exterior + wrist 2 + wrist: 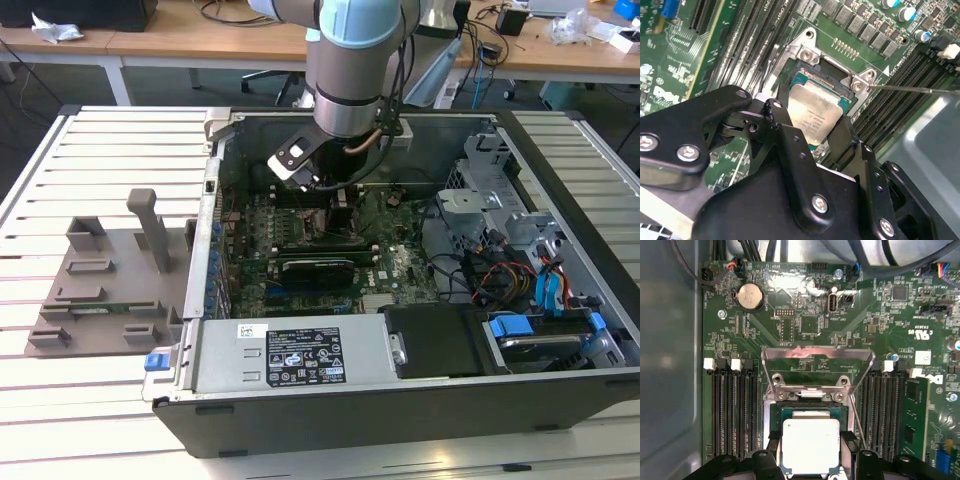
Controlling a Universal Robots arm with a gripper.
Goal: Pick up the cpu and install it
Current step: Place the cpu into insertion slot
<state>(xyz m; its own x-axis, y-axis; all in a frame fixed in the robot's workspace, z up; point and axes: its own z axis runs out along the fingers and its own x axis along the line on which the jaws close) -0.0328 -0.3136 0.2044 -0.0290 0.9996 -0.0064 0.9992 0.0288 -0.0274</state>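
An open computer case [300,420] lies on a slatted table [100,140] beside a grey jig [100,290].

Nothing legible: tiny print marks the black-and-white sticker [305,357] on the grey metal box [215,352] and the silver-grey square cpu [815,114].

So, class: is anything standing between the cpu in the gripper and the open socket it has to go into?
Nothing visible does. The gripper holds the cpu directly over the socket. The socket's load plate is swung up, clear of the opening, as the first wrist view shows.
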